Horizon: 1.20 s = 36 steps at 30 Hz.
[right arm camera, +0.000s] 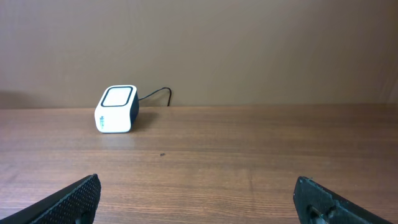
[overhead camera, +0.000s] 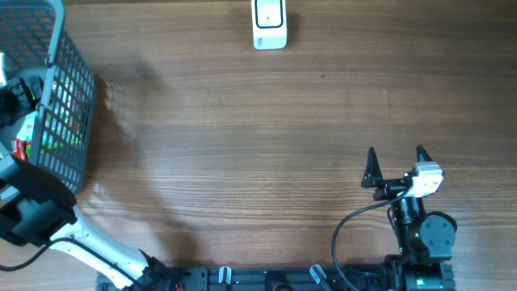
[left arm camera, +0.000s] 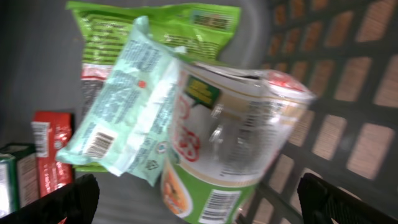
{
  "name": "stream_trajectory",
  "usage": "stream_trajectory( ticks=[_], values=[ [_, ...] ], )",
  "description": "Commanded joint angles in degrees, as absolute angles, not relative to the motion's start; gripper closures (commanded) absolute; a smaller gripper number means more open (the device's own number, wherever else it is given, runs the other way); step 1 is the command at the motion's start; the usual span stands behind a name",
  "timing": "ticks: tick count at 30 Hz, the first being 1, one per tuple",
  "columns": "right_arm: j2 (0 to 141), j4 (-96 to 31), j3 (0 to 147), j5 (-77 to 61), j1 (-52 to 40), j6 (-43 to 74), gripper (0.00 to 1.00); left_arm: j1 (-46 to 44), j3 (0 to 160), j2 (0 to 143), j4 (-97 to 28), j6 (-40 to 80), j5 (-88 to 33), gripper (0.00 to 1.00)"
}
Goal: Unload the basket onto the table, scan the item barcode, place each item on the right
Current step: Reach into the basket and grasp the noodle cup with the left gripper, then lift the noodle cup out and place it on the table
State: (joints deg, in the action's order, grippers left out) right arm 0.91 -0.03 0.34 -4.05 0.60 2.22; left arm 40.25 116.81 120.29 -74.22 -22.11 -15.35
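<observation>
- Grey wire basket (overhead camera: 74, 89), far left of the table. All places below are taken from it.
- Left gripper (left arm camera: 202, 202) is lowered inside the basket. Its jaws are spread fully wide and nothing is held between them.
- Inside the basket, left to right in the left wrist view:
  - a dark green carton (left arm camera: 11, 183)
  - a red box (left arm camera: 53, 149)
  - a pale green packet (left arm camera: 127, 118), its barcode (left arm camera: 98, 144) turned up
  - an instant noodle cup (left arm camera: 233, 155), close by the basket's lattice wall (left arm camera: 348, 93)
  - a green snack bag (left arm camera: 155, 25), seen behind all of these
- The cup is laid partly over the packet.
- The cup lies on its side straight ahead of the open jaws. Its long axis is slanted from bottom centre to upper right, with the lid end towards the lattice wall. A second barcode (left arm camera: 217, 202) is seen near its base.
- Judgement: the cup is the likeliest item to pick. The nearby wall is the thing in the way.
- Scanner (overhead camera: 269, 23), a white block, is well to the right of the basket at the table's far edge, with bare wood between.
- Right gripper (overhead camera: 396, 158) is further right again, well apart from the basket. Its jaws are wide open and empty, and it faces the scanner.
- The left arm is by far the nearer to the items.
</observation>
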Motion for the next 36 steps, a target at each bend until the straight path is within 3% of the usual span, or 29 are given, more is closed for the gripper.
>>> stream_trajectory(
  ticks=[1,10,29,32,34,36],
  values=[
    [0.5,0.1,0.3,-4.0,0.8,1.5,0.00,39.9,116.1,118.8,-74.9,-25.4,-19.0,0.00],
    [0.5,0.1,0.3,-4.0,0.8,1.5,0.00,36.7,107.5,118.8,-69.1,-33.1,-17.0,0.00],
    [0.5,0.1,0.3,-4.0,0.8,1.5,0.01,35.8,102.1,118.7,-61.1,-24.8,-13.2,0.00],
    [0.5,0.1,0.3,-4.0,0.8,1.5,0.00,35.9,102.1,118.3,-60.8,-23.1,-12.8,0.07],
    [0.5,0.1,0.3,-4.0,0.8,1.5,0.00,35.9,102.1,118.1,-60.6,-23.0,-12.5,0.18],
    [0.5,0.1,0.3,-4.0,0.8,1.5,0.01,35.9,102.1,117.8,-60.3,-23.0,-12.6,0.21]
  ],
)
